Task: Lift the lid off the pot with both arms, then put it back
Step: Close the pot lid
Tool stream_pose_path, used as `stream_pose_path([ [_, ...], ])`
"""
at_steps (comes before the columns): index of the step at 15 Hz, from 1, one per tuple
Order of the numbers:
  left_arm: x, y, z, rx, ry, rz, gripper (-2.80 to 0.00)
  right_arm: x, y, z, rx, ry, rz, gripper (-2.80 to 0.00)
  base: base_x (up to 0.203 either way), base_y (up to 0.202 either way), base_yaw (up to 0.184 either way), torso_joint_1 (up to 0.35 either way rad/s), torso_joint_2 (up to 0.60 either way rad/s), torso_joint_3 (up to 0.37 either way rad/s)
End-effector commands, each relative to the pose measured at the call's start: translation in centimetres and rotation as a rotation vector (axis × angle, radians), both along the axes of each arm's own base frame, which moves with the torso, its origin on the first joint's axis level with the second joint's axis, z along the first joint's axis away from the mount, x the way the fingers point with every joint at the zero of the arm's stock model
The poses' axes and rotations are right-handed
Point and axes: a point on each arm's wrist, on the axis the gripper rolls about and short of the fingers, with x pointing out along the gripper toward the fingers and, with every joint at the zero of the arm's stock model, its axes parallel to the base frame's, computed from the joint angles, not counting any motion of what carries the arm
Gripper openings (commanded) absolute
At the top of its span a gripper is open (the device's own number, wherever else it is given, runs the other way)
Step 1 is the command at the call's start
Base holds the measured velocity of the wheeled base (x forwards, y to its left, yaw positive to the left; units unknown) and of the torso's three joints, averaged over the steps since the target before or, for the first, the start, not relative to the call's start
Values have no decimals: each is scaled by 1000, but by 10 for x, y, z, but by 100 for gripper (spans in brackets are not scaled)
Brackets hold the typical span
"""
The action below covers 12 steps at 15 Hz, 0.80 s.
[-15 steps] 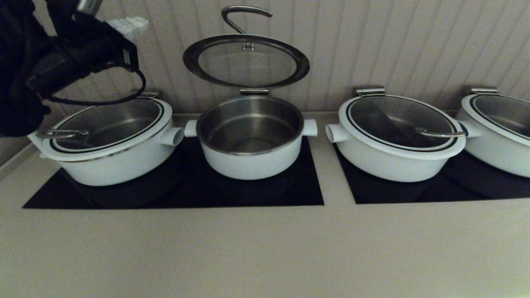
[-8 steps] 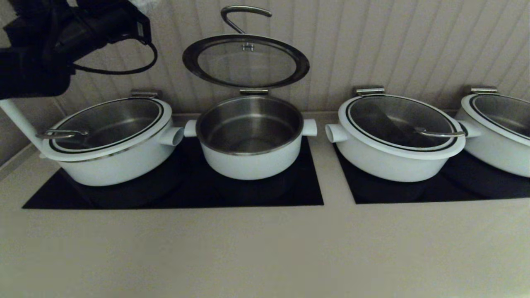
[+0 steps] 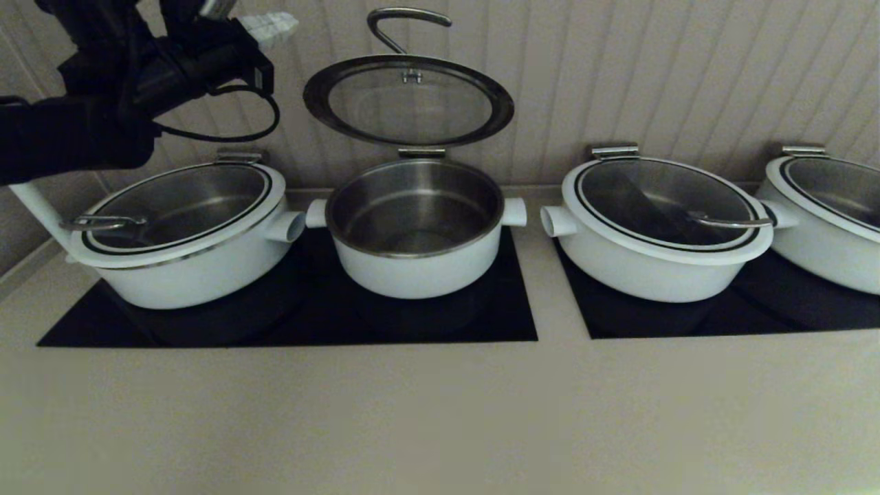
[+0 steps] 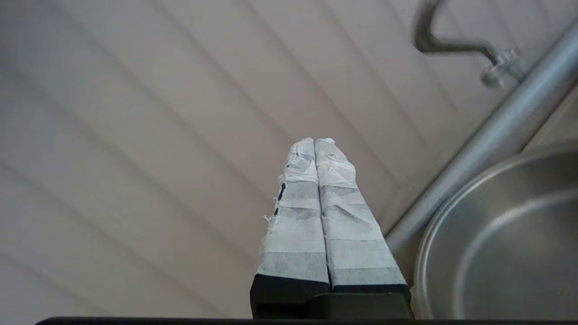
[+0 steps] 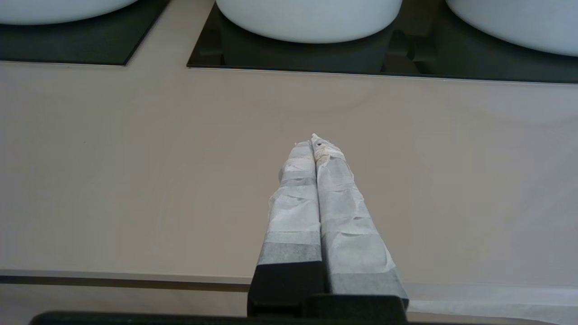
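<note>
The lid [image 3: 409, 102] stands tilted open on its rear hinge above the pot [image 3: 416, 265]. Its steel bar handle [image 3: 402, 24] points up against the wall. The pot's steel inside is bare. My left gripper [image 3: 275, 26] is shut and empty, raised at the top left, a short way left of the lid's rim and not touching it. In the left wrist view the shut gripper [image 4: 314, 141] points at the panelled wall, with the lid's rim [image 4: 496, 122] and handle [image 4: 451, 43] off to one side. My right gripper [image 5: 314, 140] is shut and empty, low over the counter near its front edge, out of the head view.
A wider white pot with its lid shut [image 3: 182, 234] sits left of the pot on the same black hob [image 3: 289, 323]. Two more wide lidded pots [image 3: 663, 227] [image 3: 828, 213] sit on the right hob. The panelled wall [image 3: 687, 69] is close behind. The beige counter [image 3: 440, 412] lies in front.
My left arm has risen and moved right, bringing its shut fingers closer to the lid's left edge. The lid, the pots and the counter look the same.
</note>
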Motion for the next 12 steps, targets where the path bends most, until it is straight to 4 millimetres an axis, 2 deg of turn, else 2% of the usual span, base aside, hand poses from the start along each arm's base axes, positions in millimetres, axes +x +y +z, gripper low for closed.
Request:
stream_pose_path([
  [1,5,-6,-7,29,-7,-5,-280,0,0,0,-1,1,0,-280,0,0,0,0,0,0],
  [6,7,-27,-12,49,-12,-43,-280,0,0,0,-1,1,0,-280,0,0,0,0,0,0],
  [12,-2,-33,-31,56,35,-57,-280,0,0,0,-1,1,1,-280,0,0,0,0,0,0],
])
